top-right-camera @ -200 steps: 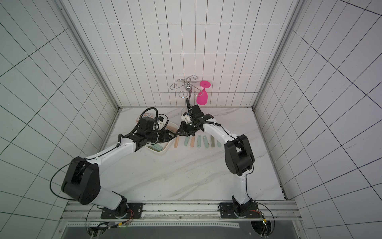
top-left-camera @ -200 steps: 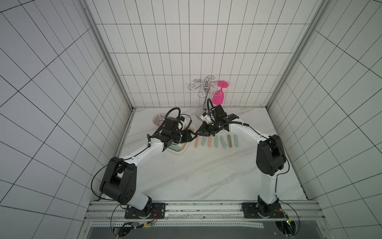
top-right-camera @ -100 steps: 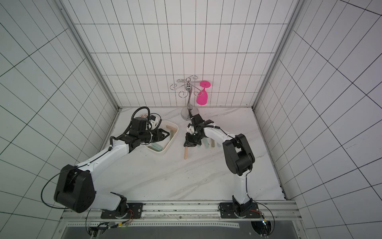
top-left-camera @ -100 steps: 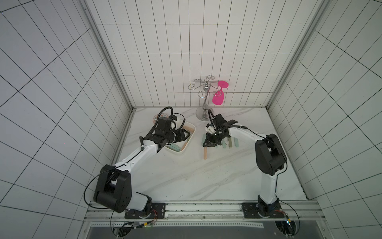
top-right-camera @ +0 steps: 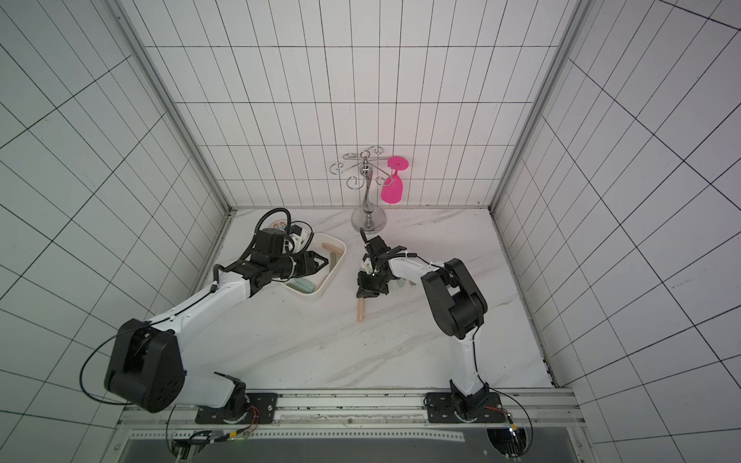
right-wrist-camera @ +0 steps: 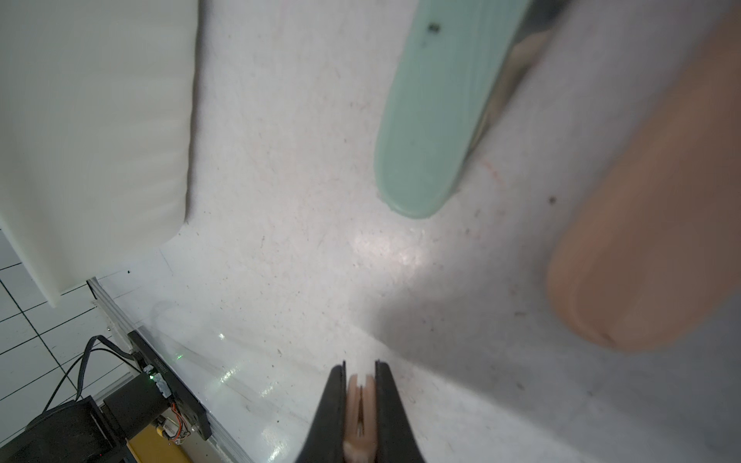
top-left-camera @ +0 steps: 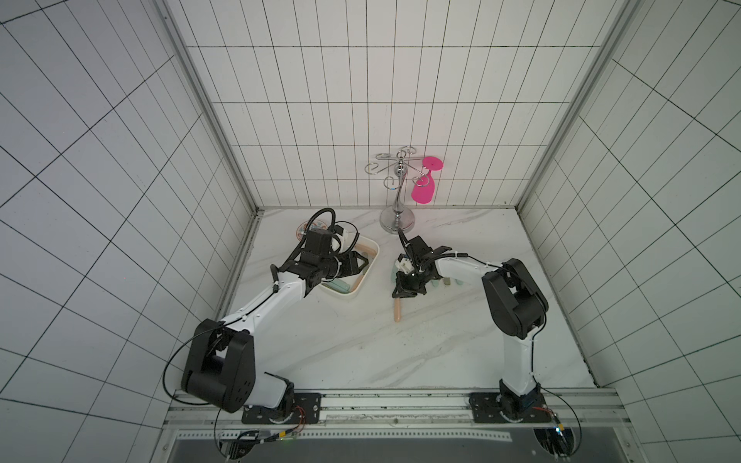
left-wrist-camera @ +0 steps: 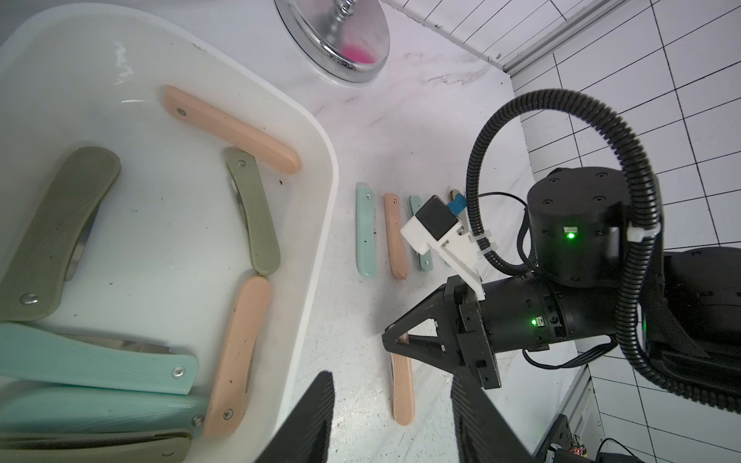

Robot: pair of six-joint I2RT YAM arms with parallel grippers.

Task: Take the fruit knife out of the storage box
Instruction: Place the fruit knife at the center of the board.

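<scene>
Right arm has swung down; left arm has drawn back over the storage box (left-wrist-camera: 316, 132)
The right gripper (right-wrist-camera: 361, 373) clamps one end of the peach fruit knife (top-left-camera: 397, 316), lying outside the box on the counter (top-left-camera: 361, 352); the left gripper (top-left-camera: 359, 262) hangs half open, empty; pinched at its rounded tip, the smooth handle could pivot on glossy marble and knock the neighbouring knives (left-wrist-camera: 395, 236).

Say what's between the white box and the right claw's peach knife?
Bare marble; the left wrist view shows it between the storage box and the peach fruit knife in the right gripper.
</scene>
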